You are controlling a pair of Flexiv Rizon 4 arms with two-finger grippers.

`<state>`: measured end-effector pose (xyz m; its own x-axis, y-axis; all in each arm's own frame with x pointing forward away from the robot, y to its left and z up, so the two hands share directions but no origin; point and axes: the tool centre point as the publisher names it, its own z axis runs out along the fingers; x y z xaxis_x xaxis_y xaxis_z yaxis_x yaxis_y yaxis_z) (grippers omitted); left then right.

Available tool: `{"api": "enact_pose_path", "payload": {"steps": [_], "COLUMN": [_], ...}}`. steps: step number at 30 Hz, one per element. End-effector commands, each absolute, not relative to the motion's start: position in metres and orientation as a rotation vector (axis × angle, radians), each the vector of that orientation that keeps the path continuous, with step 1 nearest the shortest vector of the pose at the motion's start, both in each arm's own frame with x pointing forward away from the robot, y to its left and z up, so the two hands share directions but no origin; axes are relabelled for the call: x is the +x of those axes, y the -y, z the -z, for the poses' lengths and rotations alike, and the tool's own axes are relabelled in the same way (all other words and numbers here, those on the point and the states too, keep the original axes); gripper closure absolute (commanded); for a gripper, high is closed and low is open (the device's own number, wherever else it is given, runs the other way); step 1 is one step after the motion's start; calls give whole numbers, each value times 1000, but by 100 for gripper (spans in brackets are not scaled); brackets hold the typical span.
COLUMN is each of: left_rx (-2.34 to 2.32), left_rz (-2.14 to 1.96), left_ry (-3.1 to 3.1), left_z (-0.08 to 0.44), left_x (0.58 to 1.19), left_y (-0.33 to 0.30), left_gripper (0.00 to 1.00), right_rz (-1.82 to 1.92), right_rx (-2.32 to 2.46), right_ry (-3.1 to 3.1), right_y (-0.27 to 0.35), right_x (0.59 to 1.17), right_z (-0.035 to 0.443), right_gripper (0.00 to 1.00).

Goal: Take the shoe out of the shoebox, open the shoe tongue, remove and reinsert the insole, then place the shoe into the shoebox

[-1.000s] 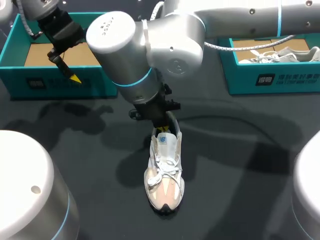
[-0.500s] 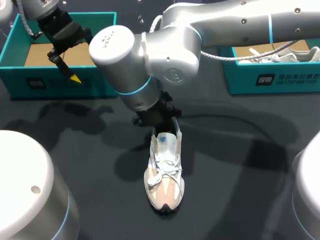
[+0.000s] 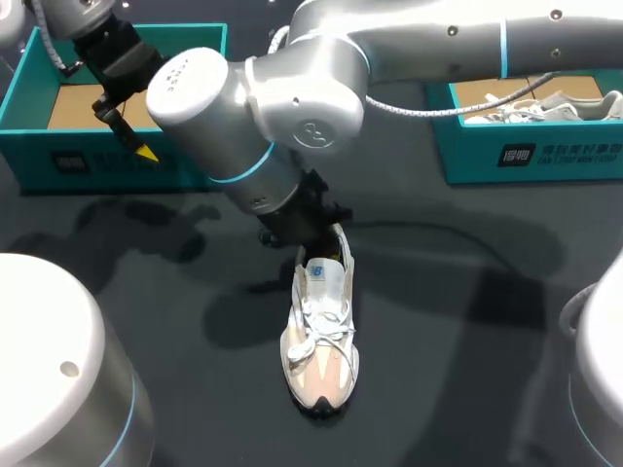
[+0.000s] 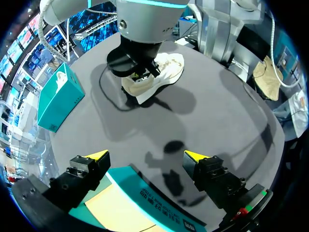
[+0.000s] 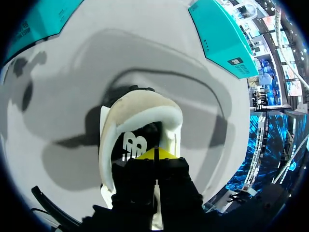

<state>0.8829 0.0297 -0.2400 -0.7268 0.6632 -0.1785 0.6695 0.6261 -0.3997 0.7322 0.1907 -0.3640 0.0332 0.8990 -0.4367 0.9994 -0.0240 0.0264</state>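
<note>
Right wrist view: right gripper [image 5: 155,153] pinched shut inside the cream laced sneaker [image 3: 321,336] on the dark table [image 3: 467,321], left gripper [image 4: 146,155] splayed empty above the teal cardboard shoebox [image 3: 39,161]; a hasty pull could drag it along.

small white print on shoebox [image 3: 584,158] front, illegible

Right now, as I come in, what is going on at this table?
The right gripper is down at the opening of a pale shoe, which lies on the dark table, outside the boxes. Its yellow tips are closed together there; whether they pinch anything cannot be seen. The left gripper hangs open above the front wall of the teal box on the left and holds nothing.
</note>
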Motion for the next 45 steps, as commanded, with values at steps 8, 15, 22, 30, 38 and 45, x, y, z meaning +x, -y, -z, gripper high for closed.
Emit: {"api": "enact_pose_path", "payload": {"steps": [8, 15, 22, 30, 38, 45], "left_rx": [1157, 1157, 1157, 1157, 1157, 1157], "left_rz": [699, 699, 699, 699, 699, 699], "left_ry": [-2822, -2822, -2822, -2822, -2822, -2822], "left_z": [239, 239, 239, 239, 239, 239], "left_x": [883, 883, 883, 883, 883, 883], "left_y": [-30, -30, -30, -30, -30, -30], "left_gripper": [0, 0, 0, 0, 0, 0], "right_rz": [400, 305, 272, 231, 175, 164], "right_rx": [2243, 2241, 2260, 2323, 2273, 2216], "right_ry": [-1684, -1735, -1753, -1906, -2080, -2188], "right_y": [-200, -210, -204, -194, -210, -233], "right_x": [735, 738, 737, 741, 748, 750], "right_z": [404, 384, 367, 374, 391, 404], "right_gripper": [100, 100, 100, 100, 100, 100]}}
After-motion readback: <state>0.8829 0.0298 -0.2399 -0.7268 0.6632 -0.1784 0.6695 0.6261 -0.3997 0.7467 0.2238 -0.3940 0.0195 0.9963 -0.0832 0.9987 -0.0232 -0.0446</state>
